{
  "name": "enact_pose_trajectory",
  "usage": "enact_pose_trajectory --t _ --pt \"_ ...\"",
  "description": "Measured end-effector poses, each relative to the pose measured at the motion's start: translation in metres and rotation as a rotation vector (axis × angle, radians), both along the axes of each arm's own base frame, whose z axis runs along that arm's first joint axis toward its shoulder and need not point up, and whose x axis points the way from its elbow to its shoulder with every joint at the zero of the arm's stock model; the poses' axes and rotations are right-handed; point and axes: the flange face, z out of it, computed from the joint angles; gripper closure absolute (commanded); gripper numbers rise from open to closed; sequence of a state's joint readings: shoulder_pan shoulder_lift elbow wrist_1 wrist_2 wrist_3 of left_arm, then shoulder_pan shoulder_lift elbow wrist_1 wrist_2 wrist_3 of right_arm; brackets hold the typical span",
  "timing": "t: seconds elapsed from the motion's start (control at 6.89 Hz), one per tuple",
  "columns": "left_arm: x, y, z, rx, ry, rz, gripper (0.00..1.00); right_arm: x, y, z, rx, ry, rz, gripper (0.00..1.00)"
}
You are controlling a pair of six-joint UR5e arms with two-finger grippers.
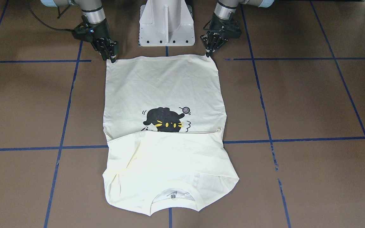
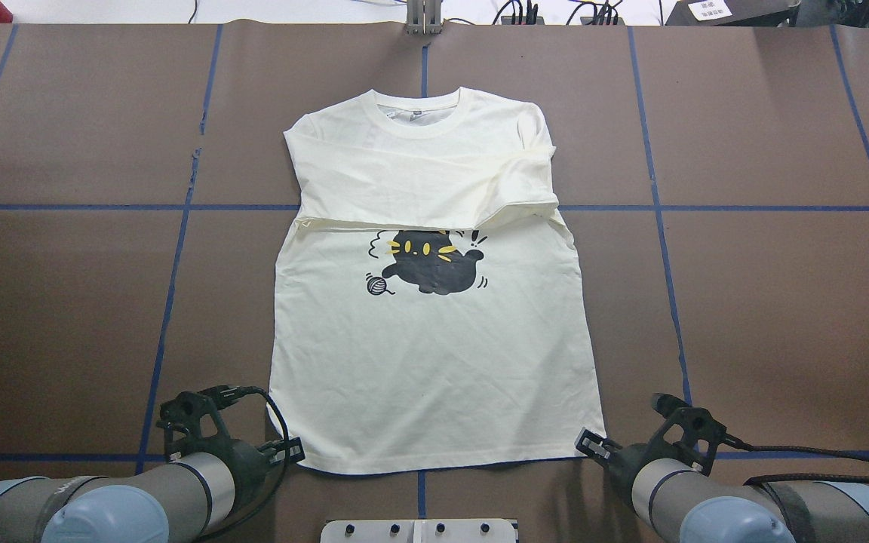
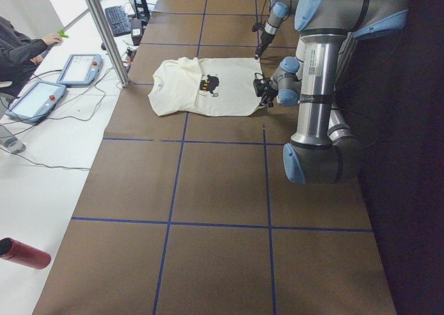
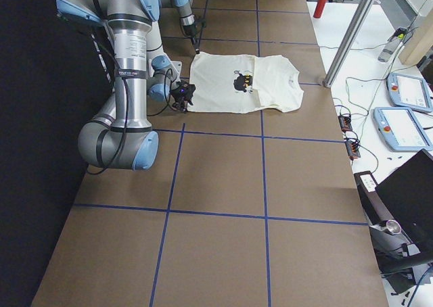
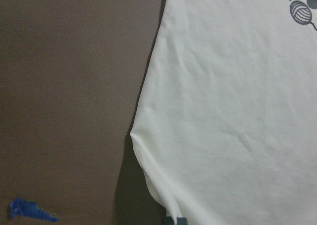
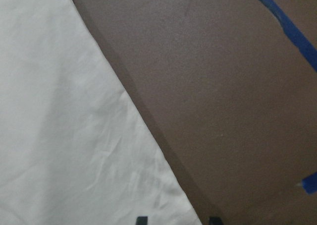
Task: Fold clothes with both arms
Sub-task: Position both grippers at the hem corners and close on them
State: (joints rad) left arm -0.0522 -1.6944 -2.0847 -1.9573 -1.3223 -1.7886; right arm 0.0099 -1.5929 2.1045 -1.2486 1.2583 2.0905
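Observation:
The cream shirt (image 1: 163,85) lies flat on the brown table, print side up, with the black cat (image 2: 434,260) showing. Its sleeves are folded across the chest, and the collar (image 2: 419,113) is at the far end. My left gripper (image 1: 207,53) sits low at the hem's left corner (image 2: 293,451). In the left wrist view its tips (image 5: 176,221) meet on the cloth edge. My right gripper (image 1: 112,58) is at the hem's other corner (image 2: 587,443). In the right wrist view its fingertips (image 6: 142,219) stand apart with the cloth corner between them.
The white pedestal base (image 1: 166,22) stands between the arms, just behind the hem. Blue tape lines (image 2: 170,302) cross the brown table. At the far edge are a metal post (image 3: 104,30), teach pendants (image 3: 80,69), a seated person (image 3: 17,51) and a red bottle (image 3: 24,252).

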Motion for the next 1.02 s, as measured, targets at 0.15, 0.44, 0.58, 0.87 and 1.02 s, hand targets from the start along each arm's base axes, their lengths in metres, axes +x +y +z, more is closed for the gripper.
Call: enact_pose_trajectory --t 0.15,0.44,0.58,0.87,1.02 --pt "-0.0001 0.0 -0.0003 0.0 0.001 0.0 1.0 -0.0012 0.0001 0.0009 0.001 0.002 0.001 0.6" --pt "0.0002 0.0 -0.0009 0.0 0.002 0.0 1.0 -0.0021 -0.0001 0.0006 0.002 0.001 0.002 1.0" --pt "0.0004 0.0001 -0.0014 0.0 0.003 0.001 1.0 -0.0024 -0.0002 0.0002 0.002 0.0 0.002 1.0" --pt "0.0007 0.0001 -0.0021 -0.001 0.004 0.001 1.0 -0.0016 -0.0011 -0.0003 0.007 0.001 0.007 1.0" --pt "0.0001 -0.0006 -0.0025 0.001 0.004 0.003 1.0 -0.0008 -0.0013 0.0001 0.011 0.014 0.007 1.0"
